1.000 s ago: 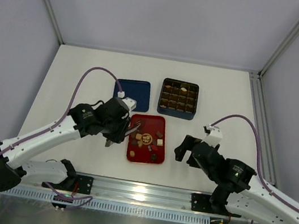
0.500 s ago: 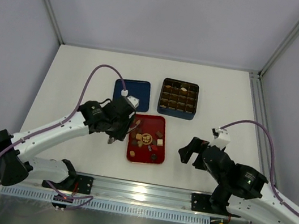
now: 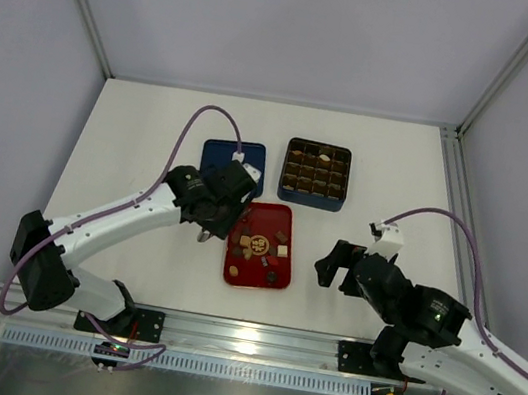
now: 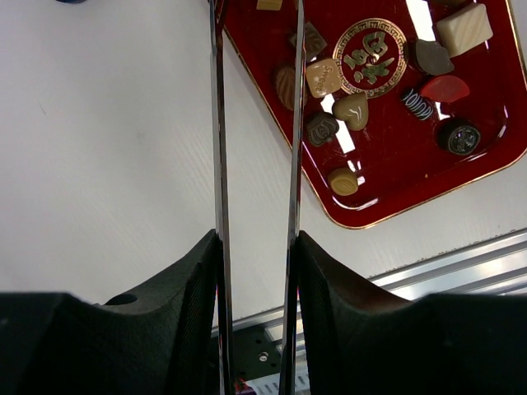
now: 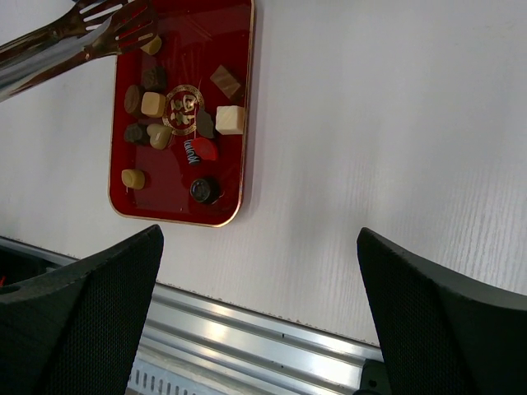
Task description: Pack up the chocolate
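Tongs (image 5: 66, 45) were the thing to watch. Over the last second my left arm had shifted them a little toward the far side. Their forked tips now hung over the tray's far-left corner, just beside a tan piece. The left end effector (image 4: 257, 247) was clamped on the tongs, whose two blades stood apart. I could not tell whether anything sat between the tips.

Most of the chocolate (image 5: 230, 119) lay loose on the red tray, near the middle of the table. Only a few pieces showed in the far row of the box (image 3: 315, 174), which stood just beyond the tray with the blue lid (image 3: 220, 158) to its left.

The right end effector (image 5: 259, 234) waited to the right of the tray, fingers wide apart and empty, much where it had been.

To my mind the shift meant the left arm was lining up for another pick. Packing looked barely begun, since nearly every cell in the box seemed unfilled.
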Robot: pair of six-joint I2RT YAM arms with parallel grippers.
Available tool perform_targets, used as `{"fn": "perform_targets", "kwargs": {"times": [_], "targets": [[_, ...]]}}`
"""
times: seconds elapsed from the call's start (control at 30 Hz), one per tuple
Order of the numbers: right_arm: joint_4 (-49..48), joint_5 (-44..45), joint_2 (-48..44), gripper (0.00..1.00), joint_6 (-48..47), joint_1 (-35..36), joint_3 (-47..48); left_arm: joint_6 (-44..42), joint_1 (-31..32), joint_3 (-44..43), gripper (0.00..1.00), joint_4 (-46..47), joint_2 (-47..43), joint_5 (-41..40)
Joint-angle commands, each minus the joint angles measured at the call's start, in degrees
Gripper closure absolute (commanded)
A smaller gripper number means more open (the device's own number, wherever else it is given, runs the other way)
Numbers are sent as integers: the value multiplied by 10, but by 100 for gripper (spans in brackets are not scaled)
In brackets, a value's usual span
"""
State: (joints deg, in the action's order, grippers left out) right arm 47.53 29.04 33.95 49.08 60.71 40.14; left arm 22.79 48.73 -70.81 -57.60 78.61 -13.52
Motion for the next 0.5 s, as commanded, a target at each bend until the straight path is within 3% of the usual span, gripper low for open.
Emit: {"fn": "perform_targets", "kwargs": {"times": [0.0,0.47], "targets": [[-20,12,20,0,-21,3,30,-22,0,-19,60,-3,5,3],[-20,15,26,0,-23,3,39,-39,0,8,60,2,7,31]]}}
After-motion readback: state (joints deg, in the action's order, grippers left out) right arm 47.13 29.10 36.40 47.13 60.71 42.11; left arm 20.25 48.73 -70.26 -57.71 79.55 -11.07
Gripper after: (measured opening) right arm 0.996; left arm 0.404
